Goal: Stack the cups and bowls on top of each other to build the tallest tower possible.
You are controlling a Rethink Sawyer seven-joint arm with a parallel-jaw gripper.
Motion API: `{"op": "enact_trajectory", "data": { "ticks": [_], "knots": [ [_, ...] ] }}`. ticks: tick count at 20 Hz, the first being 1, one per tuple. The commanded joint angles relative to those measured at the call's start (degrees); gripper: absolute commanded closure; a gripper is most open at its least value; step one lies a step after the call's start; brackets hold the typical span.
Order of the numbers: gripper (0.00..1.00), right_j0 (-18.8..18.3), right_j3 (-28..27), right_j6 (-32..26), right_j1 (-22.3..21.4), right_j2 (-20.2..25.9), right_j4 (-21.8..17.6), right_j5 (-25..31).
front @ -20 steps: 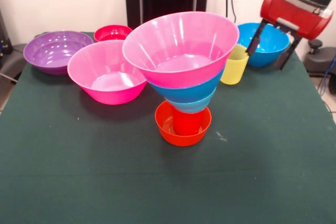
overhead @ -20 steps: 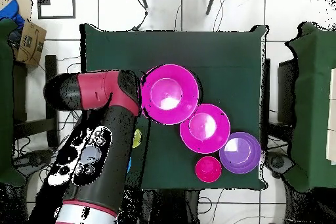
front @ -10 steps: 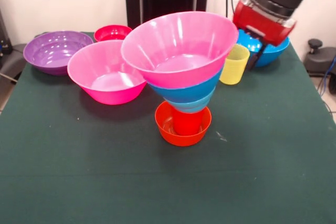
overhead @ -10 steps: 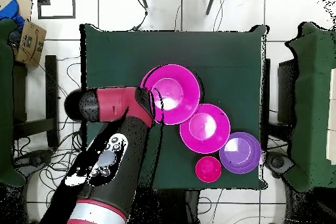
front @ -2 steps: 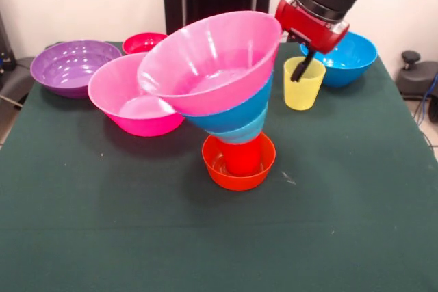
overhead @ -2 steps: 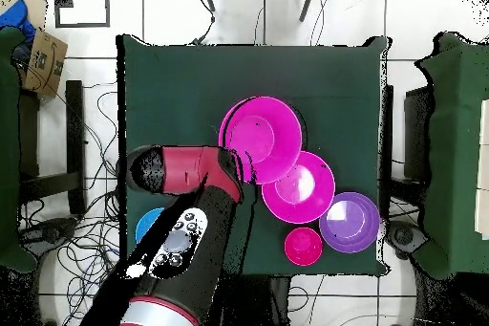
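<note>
The tower [front @ -2 steps: 229, 111] is seen leaning, its top tipped away from the gripper [front @ -2 steps: 298, 72]. It is built from a small orange bowl [front @ -2 steps: 239, 163] on the table [front @ -2 steps: 356, 223], a red cup [front @ -2 steps: 243, 157] standing in it, then a light-blue bowl, a blue bowl [front @ -2 steps: 233, 117] and a large pink bowl [front @ -2 steps: 209, 61] at the top. The red wrist is pressed against the pink bowl's rim. Only one dark finger is made out, hanging in front of the yellow cup [front @ -2 steps: 304, 84]; whether the gripper is apart or together cannot be told. Beyond the gripper a second blue bowl [front @ -2 steps: 345, 56] is set. On the tower's far side from the gripper, another pink bowl [front @ -2 steps: 126, 97], a purple bowl [front @ -2 steps: 70, 66] and a small red bowl [front @ -2 steps: 146, 42] are placed.
</note>
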Motion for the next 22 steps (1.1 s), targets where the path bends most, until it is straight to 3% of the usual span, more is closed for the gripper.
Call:
{"op": "enact_trajectory", "data": {
  "ticks": [1,10,18,21,22],
  "knots": [
    [0.0,-1.4,4.25,4.67,-1.07,9.93,3.54,1.94],
    [0.0,-5.29,5.34,2.36,-1.95,16.24,7.57,2.56],
    [0.0,-3.24,-3.74,1.08,-6.64,10.16,2.53,15.97],
    [0.0,-5.56,-2.53,-2.2,-4.98,12.02,1.51,7.32],
    [0.0,-6.16,-2.84,-3.05,-4.62,12.44,1.21,6.83]
  ]
}}
